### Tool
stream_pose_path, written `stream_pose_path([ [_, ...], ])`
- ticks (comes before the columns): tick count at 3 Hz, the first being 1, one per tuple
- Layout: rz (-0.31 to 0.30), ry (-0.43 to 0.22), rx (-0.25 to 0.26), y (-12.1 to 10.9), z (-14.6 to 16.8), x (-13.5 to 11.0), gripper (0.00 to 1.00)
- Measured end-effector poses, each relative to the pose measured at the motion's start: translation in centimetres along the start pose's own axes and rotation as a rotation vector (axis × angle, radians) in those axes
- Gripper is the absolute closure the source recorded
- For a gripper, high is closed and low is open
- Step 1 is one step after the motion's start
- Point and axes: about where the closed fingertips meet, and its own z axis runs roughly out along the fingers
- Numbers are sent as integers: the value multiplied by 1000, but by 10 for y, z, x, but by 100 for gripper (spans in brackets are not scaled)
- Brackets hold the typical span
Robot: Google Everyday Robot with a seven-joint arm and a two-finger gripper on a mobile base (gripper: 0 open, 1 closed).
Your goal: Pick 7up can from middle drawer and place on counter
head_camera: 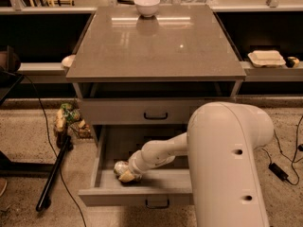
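Middle drawer is pulled open. Claw is down inside it, front left, against the 7up can lying on the drawer floor. Upper drawer is closed. White bowl sits at rear centre of the tabletop.

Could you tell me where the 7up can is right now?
The small pale silvery 7up can lies front-left in the open grey middle drawer, at the white arm's gripper.

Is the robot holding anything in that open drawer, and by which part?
Cannot be told. The end effector is down in the middle drawer, right at the 7up can, but the contact itself is hidden.
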Motion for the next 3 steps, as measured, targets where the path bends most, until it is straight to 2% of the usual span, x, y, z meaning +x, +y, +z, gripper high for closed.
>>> stream_pose_path([
  [1, -67, -69, 36, 10, -38, -15, 87],
  [2, -165, -161, 55, 29, -101, -45, 100],
  [3, -252, -249, 53, 38, -165, -76, 100],
])
